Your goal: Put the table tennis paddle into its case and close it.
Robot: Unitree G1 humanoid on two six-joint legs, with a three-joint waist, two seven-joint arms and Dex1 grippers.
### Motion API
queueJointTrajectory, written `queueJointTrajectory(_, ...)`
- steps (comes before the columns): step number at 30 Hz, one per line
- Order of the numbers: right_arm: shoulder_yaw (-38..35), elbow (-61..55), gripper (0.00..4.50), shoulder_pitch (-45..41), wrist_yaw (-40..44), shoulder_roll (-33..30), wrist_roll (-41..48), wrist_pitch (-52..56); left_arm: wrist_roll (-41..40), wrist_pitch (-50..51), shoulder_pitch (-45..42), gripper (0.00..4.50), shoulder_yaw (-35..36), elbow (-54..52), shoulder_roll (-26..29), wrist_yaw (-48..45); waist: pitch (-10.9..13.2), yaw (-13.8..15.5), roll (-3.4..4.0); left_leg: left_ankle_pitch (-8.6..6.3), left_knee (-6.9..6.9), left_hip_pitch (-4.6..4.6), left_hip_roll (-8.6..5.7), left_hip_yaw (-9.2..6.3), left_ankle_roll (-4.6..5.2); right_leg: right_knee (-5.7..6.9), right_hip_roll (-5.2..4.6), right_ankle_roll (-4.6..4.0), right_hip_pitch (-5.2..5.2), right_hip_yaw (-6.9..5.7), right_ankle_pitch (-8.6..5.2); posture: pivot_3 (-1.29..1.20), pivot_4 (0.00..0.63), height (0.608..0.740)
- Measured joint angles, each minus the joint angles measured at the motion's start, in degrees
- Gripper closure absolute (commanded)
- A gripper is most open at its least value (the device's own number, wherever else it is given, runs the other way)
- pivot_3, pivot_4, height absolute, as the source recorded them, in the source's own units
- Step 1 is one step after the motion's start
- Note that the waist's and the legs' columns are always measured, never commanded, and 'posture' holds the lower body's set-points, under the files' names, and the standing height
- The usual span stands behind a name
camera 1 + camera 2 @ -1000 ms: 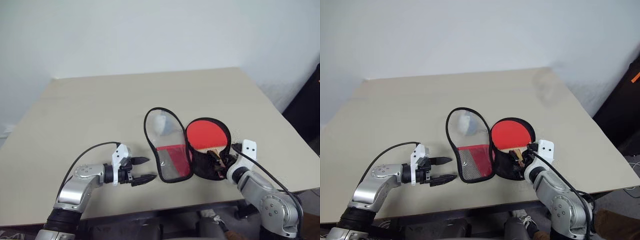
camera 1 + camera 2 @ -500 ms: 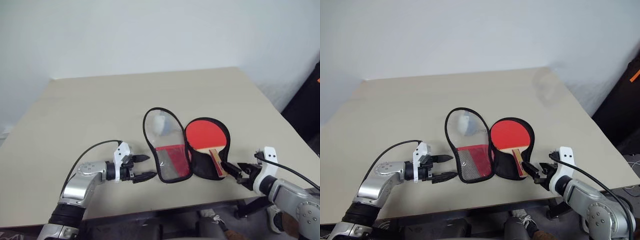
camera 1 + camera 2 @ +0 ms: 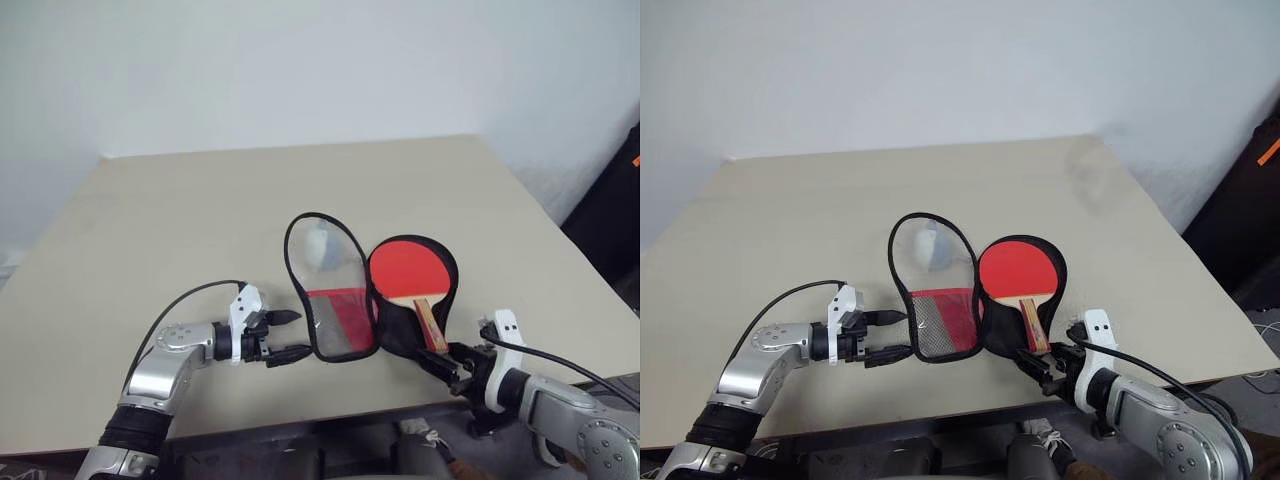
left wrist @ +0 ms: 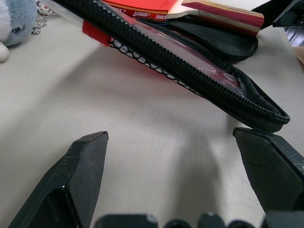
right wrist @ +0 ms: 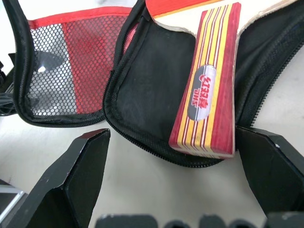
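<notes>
I've got the paddle (image 3: 411, 275) lying in the black half of its case (image 3: 352, 290), case spread wide on the worktop (image 3: 180, 220), left claw (image 3: 287, 335) released beside the mesh half, right claw (image 3: 440, 362) released just short of the handle

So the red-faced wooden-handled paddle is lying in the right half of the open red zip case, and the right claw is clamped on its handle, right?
Not quite: the right claw is open, just short of the paddle handle, as the right wrist view shows. The rest holds: it lies in the open case's right half.
</notes>
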Motion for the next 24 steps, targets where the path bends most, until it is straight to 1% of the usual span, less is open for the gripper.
queueJointTrajectory(2, 0.63, -0.01, 0.02, -0.39, 0.05, -0.27, 0.05, -0.04, 0.01, 0.0, -0.05, 0.0, -0.06, 0.0, -0.09, 0.01, 0.0, 0.04, 0.0, 0.0, 0.0, -0.01, 0.0, -0.01, 0.0, 0.0, 0.0, 0.04, 0.0, 0.0, 0.02, 0.0, 0.0, 0.74)
queueJointTrajectory(4, 0.32, -0.01, 0.02, 0.04, 0.37, -2.48, 0.03, -0.32, 0.02, -0.06, -0.05, 0.0, -0.07, 0.0, -0.18, 0.01, 0.01, 0.06, -0.01, 0.0, 0.02, -0.02, -0.01, 0.01, 0.0, -0.02, -0.02, 0.04, 0.02, 0.0, 0.02, 0.0, 0.0, 0.74)
queueJointTrajectory(7, -2.43, -0.01, 0.02, 1.41, 1.9, -5.89, 0.1, -0.93, 0.07, -0.11, -0.04, 0.0, -0.07, 0.03, -0.24, 0.03, 0.01, 0.21, -0.05, 0.0, 0.05, -0.02, -0.02, 0.0, 0.0, -0.02, -0.02, 0.04, 0.05, -0.01, 0.02, 0.0, 0.0, 0.74)
queueJointTrajectory(11, -6.01, -0.77, 0.02, 1.67, 4.55, -9.53, 2.88, -1.36, 0.12, -0.12, -0.1, 0.0, -0.18, 0.06, -0.64, 0.03, 0.02, 0.19, -0.05, 0.0, 0.06, -0.01, 0.0, 0.0, 0.0, -0.01, 0.0, 0.02, 0.06, -0.02, 0.01, 0.0, 0.0, 0.74)
queueJointTrajectory(14, -6.45, -2.3, 0.02, 1.59, 5.29, -10.03, 5.18, -1.57, 0.15, -0.16, -0.4, 0.0, -0.25, 0.38, -0.82, 0.0, 0.02, 0.18, -0.06, 0.0, 0.05, -0.01, 0.0, 0.01, 0.0, -0.02, -0.01, 0.04, 0.06, -0.02, 0.02, 0.0, 0.0, 0.74)
queueJointTrajectory(17, -5.13, -2.38, 0.02, 0.83, 5.03, -8.93, 6.81, -1.74, 0.38, -0.47, -0.64, 0.0, -0.3, 0.77, -1.22, 0.0, 0.02, 0.19, -0.08, 0.0, 0.07, -0.01, 0.0, 0.01, 0.0, -0.03, -0.01, 0.02, 0.07, -0.02, 0.01, 0.0, 0.0, 0.74)
queueJointTrajectory(22, 1.31, -2.32, 0.02, -2.86, 4.01, -7.34, 7.3, -1.78, 0.99, -0.55, -0.88, 0.0, -0.4, 0.79, -1.32, -0.23, 0.02, 0.2, -0.07, 0.0, 0.07, -0.01, 0.0, 0.0, 0.0, -0.02, -0.01, 0.02, 0.07, -0.02, 0.01, 0.0, 0.0, 0.74)
queueJointTrajectory(24, 2.56, -2.3, 0.02, -3.53, 3.92, -7.34, 7.3, -1.91, 1.0, -0.55, -0.91, 0.0, -0.44, 0.78, -1.44, -0.24, 0.01, 0.25, -0.1, 0.0, 0.08, -0.01, -0.01, -0.01, 0.0, -0.03, -0.02, 0.05, 0.09, -0.03, 0.03, 0.0, 0.0, 0.74)
